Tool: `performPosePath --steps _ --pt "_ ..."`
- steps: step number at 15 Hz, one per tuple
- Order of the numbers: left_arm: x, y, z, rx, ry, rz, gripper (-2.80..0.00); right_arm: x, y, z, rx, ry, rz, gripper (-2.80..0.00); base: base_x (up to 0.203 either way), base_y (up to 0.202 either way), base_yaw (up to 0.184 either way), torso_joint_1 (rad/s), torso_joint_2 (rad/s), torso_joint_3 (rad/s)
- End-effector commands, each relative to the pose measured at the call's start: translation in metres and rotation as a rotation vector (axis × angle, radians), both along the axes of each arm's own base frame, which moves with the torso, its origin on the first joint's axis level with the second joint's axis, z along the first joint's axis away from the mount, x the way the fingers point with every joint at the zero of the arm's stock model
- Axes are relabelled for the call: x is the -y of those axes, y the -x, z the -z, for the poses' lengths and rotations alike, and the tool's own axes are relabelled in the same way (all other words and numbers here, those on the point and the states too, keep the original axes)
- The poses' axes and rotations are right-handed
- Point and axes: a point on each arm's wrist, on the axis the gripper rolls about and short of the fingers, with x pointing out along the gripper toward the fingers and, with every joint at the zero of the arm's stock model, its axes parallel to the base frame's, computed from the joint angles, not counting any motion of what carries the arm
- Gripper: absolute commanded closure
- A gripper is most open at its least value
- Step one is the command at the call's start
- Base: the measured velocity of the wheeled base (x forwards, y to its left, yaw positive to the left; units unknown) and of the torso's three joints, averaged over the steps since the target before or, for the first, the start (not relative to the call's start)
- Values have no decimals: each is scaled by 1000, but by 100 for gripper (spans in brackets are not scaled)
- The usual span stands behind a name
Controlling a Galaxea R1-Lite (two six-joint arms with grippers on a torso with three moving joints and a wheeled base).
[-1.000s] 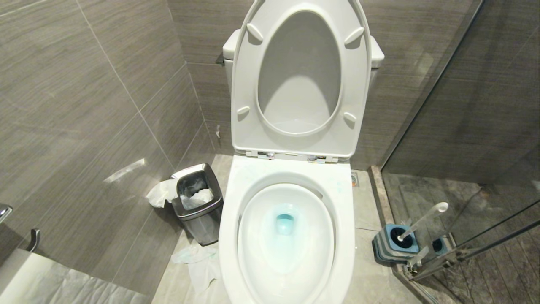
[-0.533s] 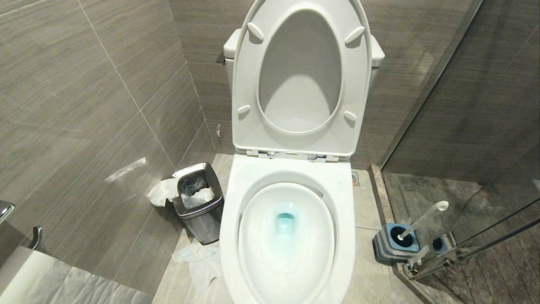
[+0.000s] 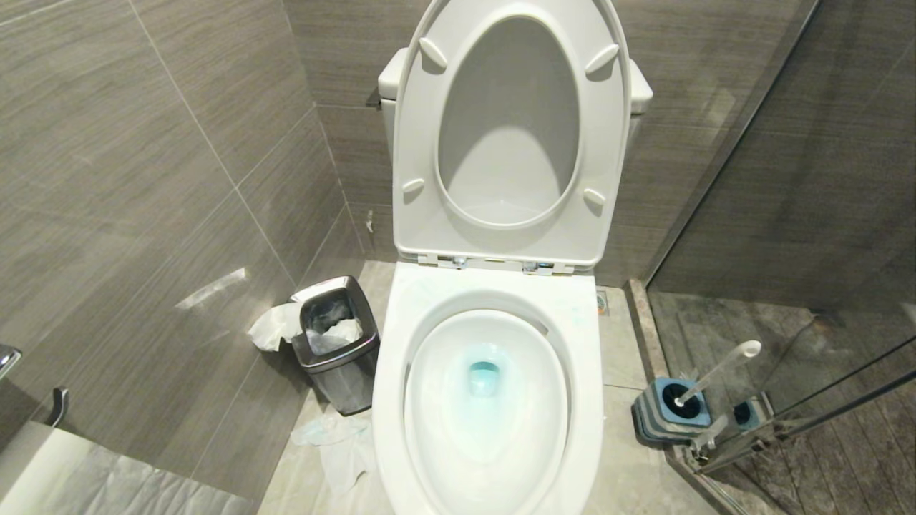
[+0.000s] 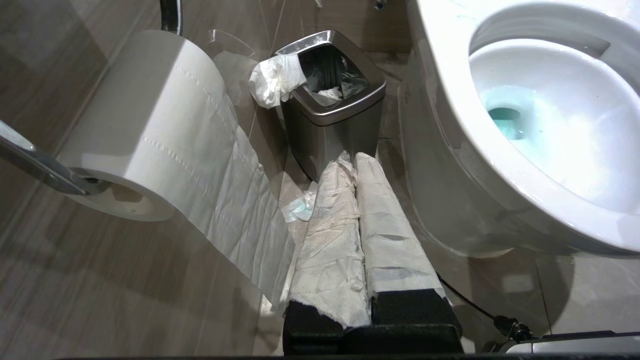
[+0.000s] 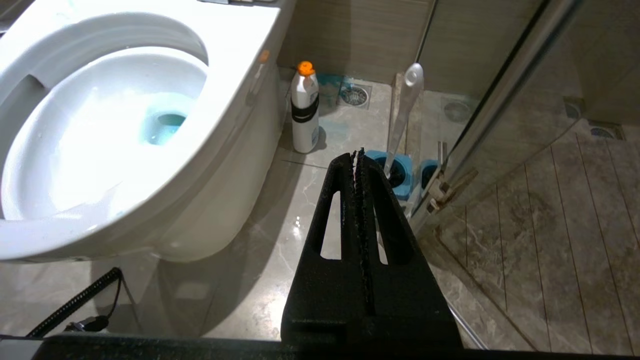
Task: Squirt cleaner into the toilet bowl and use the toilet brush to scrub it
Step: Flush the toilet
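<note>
**Kid:** Nothing has moved since a moment ago. From the head, the toilet bowl (image 3: 486,400) has blue cleaner (image 3: 484,378) in its middle. At about four o'clock, the toilet brush (image 3: 715,372) sits in its holder (image 3: 669,415).

**Helper:** By the left wrist?

**Kid:** The left gripper (image 4: 354,162) is pinched closed, empty, wrapped in paper, near the bin (image 4: 332,100).

**Helper:** The right?

**Kid:** The right gripper (image 5: 359,155) is closed and empty, near the brush. A bottle (image 5: 305,112) stands beside the bowl. I think scrubbing comes next.
</note>
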Motion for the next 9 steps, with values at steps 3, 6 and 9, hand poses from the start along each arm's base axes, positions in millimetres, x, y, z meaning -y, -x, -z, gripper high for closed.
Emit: performPosePath --steps 3,6,9 --pt "0 0 0 -3 1 0 0 0 0 0 -1 -1 0 0 0 0 0 0 0 0" --pt "0 0 0 -3 4 -2 0 0 0 0 -1 1 1 0 0 0 0 0 0 0" --pt "0 0 0 -3 3 0 0 0 0 0 -1 -1 -2 0 0 0 0 0 0 0"
